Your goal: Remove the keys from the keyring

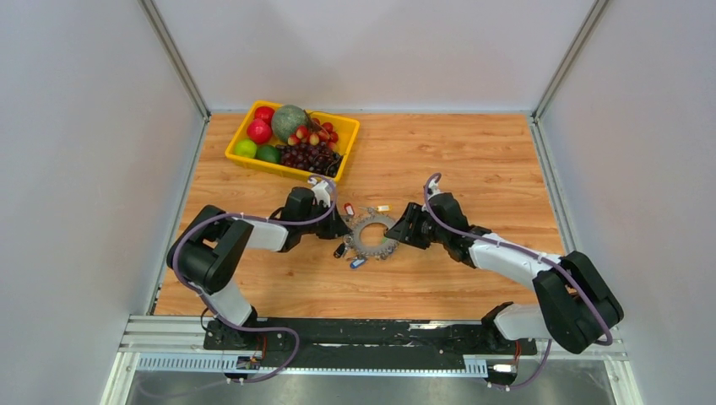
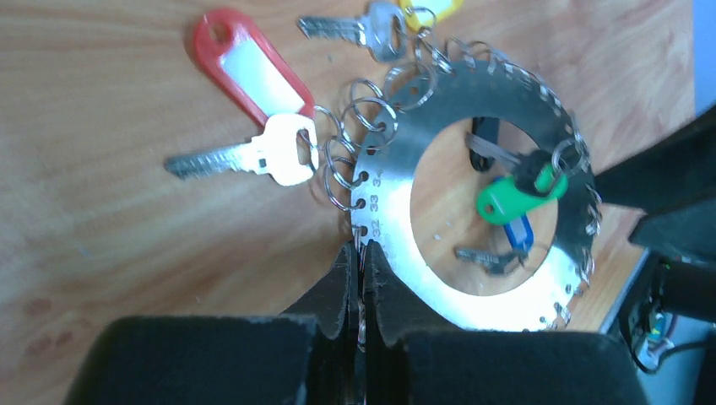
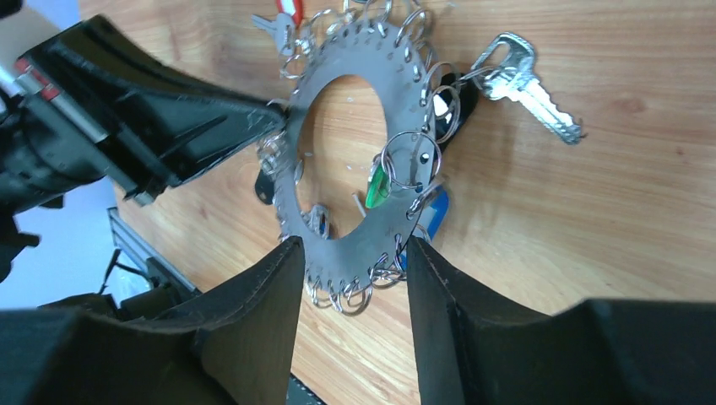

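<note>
— Two grippers, one keyring [image 1: 361, 245]: where does it lie?

— Flat on the tabletop [image 1: 473, 160], mid-scene between the arms, with the keys [image 2: 245, 156] fanned round its rim. The left gripper [image 2: 361, 249] is pressed together at the left rim, by the numbered holes (whether a small split ring is nipped between its pads, I cannot tell). The right gripper [image 3: 350, 245] straddles the right arc with its jaws open, not gripping it.

— What could spoil it?

— My guess is an empty pull if the left pads hold nothing. If they do hold a split ring and the right gripper stays open, the whole keyring would drag left. The red tag [image 2: 249, 72] could then snag its neighbours.
</note>
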Tool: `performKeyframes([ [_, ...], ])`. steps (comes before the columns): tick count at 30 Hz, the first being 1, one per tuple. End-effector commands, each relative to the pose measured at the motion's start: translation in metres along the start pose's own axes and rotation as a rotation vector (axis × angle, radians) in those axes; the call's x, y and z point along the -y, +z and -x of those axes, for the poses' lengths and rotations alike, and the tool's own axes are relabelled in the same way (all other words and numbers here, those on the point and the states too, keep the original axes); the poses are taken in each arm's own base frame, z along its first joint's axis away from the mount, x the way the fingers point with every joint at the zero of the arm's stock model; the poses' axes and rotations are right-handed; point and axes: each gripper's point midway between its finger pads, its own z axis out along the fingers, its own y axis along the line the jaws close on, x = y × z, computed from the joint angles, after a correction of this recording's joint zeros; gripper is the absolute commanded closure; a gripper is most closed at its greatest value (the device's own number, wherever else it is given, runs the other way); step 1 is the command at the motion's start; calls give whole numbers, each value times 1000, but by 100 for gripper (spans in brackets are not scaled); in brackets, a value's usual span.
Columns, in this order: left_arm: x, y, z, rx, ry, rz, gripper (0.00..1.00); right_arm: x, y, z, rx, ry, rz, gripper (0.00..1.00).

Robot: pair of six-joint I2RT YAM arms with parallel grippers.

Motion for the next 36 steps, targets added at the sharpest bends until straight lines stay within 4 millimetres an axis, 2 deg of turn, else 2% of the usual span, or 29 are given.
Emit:
performKeyframes([
  [1, 56, -19, 16, 70, 86, -191, 100, -9, 1, 15, 39, -65, -19, 49],
  [5, 64, -34, 25, 135, 138, -203, 100, 11, -4, 17, 59, -104, -116, 41],
  [9, 74, -45, 32, 187, 175, -229, 100, 8, -9, 26, 77, -207, -121, 34],
  [12, 79, -50, 34, 204, 190, -253, 100, -10, -11, 30, 63, -309, -55, 32],
  [14, 80, -50, 33, 203, 191, -260, 100, -32, -12, 29, 45, -382, 44, 32],
  [18, 85, -51, 34, 199, 191, -283, 100, -79, -18, 14, 9, -520, 283, 28],
  [21, 86, -52, 34, 201, 197, -289, 100, -95, -18, 6, -4, -605, 364, 27],
  [29, 93, -52, 32, 195, 200, -323, 100, -96, 9, -4, -89, -652, 393, 30],
  [36, 95, -54, 32, 201, 206, -326, 100, -89, 18, -21, -146, -662, 402, 31],
])
